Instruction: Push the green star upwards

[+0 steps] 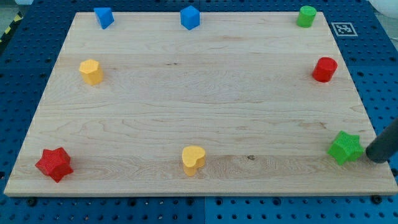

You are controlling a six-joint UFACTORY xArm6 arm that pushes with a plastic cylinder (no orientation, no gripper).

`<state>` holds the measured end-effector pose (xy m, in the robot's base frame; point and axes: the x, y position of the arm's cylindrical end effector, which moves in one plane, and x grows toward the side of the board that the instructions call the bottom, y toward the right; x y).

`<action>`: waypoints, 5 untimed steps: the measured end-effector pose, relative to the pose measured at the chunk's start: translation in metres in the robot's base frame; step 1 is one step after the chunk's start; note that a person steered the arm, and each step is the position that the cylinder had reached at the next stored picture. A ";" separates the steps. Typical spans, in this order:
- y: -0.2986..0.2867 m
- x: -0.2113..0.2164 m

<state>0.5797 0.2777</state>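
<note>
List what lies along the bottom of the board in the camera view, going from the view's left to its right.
red star → yellow heart → green star → my tip, just to the right of the green star

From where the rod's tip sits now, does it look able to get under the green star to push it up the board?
Probably yes. My tip sits just right of the green star, nothing between them, and the wooden board below the star looks bare.
</note>
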 end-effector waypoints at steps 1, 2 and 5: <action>-0.004 0.013; -0.011 0.012; -0.088 -0.040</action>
